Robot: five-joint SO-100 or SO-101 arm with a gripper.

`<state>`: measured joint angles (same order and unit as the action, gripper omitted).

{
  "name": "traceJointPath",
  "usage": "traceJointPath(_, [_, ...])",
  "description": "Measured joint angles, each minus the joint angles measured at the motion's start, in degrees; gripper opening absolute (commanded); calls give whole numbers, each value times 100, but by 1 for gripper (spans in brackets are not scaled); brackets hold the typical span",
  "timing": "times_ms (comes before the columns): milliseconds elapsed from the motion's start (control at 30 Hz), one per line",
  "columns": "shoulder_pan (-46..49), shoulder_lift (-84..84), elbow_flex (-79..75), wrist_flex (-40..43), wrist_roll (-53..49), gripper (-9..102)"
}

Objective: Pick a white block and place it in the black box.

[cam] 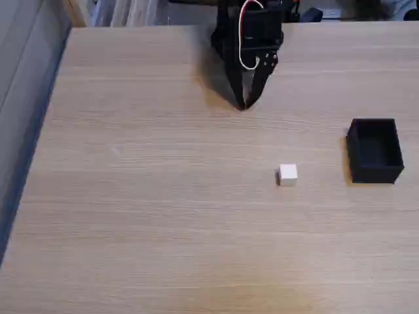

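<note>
In the fixed view the white block [287, 174] is seen sitting on the wooden counter [163, 196], well apart from the claw [243, 104]. The claw is pointed down near the counter's far edge, its tips pinched together on nothing. The black box [374, 150] is parked off to the block's right.

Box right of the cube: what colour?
Matte black, inside and out; the black box shows clearly in the fixed view.
</note>
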<state>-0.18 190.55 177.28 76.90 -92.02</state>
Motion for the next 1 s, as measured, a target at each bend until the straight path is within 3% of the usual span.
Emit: traceJointPath(1000, [105, 0, 0, 0, 0, 0])
